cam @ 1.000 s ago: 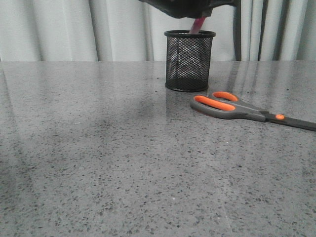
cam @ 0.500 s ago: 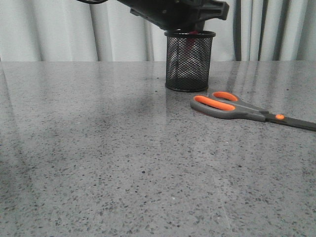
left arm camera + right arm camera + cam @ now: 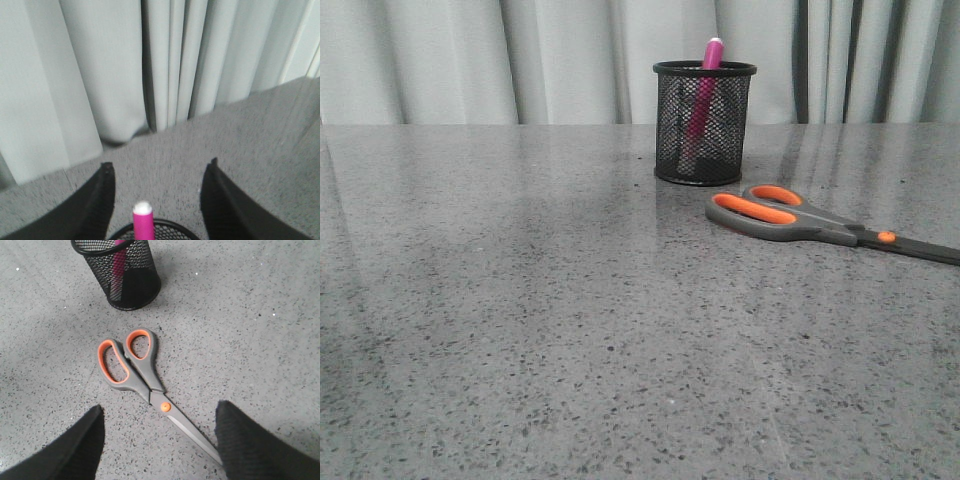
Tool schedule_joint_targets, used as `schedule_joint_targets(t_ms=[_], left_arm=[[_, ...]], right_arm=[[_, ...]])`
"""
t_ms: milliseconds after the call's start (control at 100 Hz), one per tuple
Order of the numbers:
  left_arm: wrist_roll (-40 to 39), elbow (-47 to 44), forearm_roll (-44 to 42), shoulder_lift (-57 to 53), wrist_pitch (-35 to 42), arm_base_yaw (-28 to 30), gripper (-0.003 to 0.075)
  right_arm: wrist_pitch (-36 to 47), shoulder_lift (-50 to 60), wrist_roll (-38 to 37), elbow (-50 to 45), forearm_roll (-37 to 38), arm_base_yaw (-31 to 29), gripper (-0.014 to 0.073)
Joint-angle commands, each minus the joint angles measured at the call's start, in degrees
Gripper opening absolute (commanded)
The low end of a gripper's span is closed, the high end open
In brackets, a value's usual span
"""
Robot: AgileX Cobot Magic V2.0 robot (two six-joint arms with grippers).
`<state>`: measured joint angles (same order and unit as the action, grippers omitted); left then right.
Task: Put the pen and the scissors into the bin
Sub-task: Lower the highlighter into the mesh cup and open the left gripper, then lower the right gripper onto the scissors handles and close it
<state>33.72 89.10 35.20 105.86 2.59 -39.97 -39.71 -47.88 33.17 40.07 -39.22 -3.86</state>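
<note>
Speckled grey table [image 3: 520, 330], bin [image 3: 704, 140], scissors [image 3: 790, 217]

No text, label, brand or number can be read in any view. The pen [image 3: 704, 88], the scissors [image 3: 139, 371] and the bin [image 3: 704, 122] show plain surfaces without legible markings.

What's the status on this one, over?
Both grippers open, empty: left gripper, right gripper. Pen standing in bin. Scissors flat on table beside bin, nothing blocking.
</note>
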Motion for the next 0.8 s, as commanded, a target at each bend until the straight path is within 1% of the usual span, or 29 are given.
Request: schedule_joint_targets(t_ms=[0, 50, 70, 90, 150, 180, 240, 300, 390, 560, 680, 790], left_arm=[[-0.4, 2.2, -2.4, -6.7, -1.9, 1.6, 0.0254], [-0.4, 2.2, -4.8, -8.5, -6.3, 2.9, 0.0202], [-0.4, 2.2, -6.0, -9.3, -8.2, 3.2, 0.0164], [-0.4, 2.2, -7.2, -10.0, -10.0, 3.7, 0.0143], [-0.4, 2.2, -9.8, -11.8, -14.6, 5.0, 0.0032], [-0.4, 2.2, -10.6, -12.9, -15.8, 5.6, -0.0022], [-0.4, 1.5, -10.8, -14.7, -18.3, 7.1, -0.0019], [-0.4, -0.1, -10.2, -17.0, -19.0, 8.6, -0.0020], [-0.4, -3.9, -9.1, -21.2, -19.2, 11.0, -0.0019], [-0.4, -15.7, -8.8, -30.8, -17.9, 16.0, -0.0020], [-0.4, -23.7, -7.5, -37.4, -16.6, 20.4, -0.0019], [-0.4, -30.7, -5.9, -43.3, -14.7, 24.4, -0.0019]], right_arm=[[2.8, 0.1, 0.8, 2.2, -1.7, -0.3, 0.0430], [2.8, 0.1, 0.8, 2.2, -1.7, -0.3, 0.0430], [2.8, 0.1, 0.8, 2.2, -1.7, -0.3, 0.0430], [2.8, 0.1, 0.8, 2.2, -1.7, -0.3, 0.0430], [2.8, 0.1, 0.8, 2.2, -1.8, -0.3, 0.0430], [2.8, 0.1, 0.8, 2.2, -1.8, -0.3, 0.0430], [2.8, -0.1, 0.8, 2.2, -1.8, -0.3, 0.0430], [2.8, -0.6, 1.3, 2.2, -1.8, -0.2, 0.0430], [2.5, -2.5, 6.0, 2.2, -1.8, 1.8, 0.0430], [2.4, -8.4, 13.2, 2.9, -1.6, 7.6, 0.0431], [1.1, -13.8, 13.8, 6.5, 1.2, 9.5, 0.0430], [-2.9, -19.8, 13.8, 11.6, 3.3, 9.7, 0.0430]])
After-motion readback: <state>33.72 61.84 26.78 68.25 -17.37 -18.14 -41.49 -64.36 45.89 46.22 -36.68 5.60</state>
